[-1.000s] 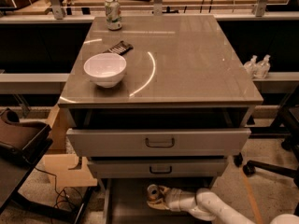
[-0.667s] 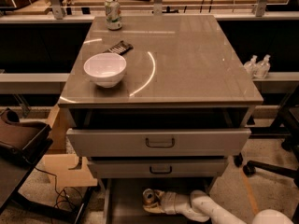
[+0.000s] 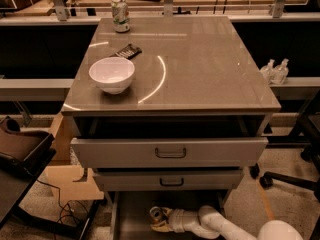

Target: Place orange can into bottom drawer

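The bottom drawer is pulled open at the foot of the grey cabinet, and its plain grey floor shows. My gripper reaches into it from the right on a white arm. It is opening around the orange can, whose silver top faces up and left. The can sits low inside the drawer, near the middle of its floor. I cannot tell whether it touches the floor.
The two upper drawers stick out slightly above the gripper. On the cabinet top are a white bowl, a dark packet and a green-and-white can. A cardboard box is on the left and a chair base on the right.
My gripper has moved a little left and lower into the bottom drawer with the orange can in it. Nothing on the cabinet top has moved.
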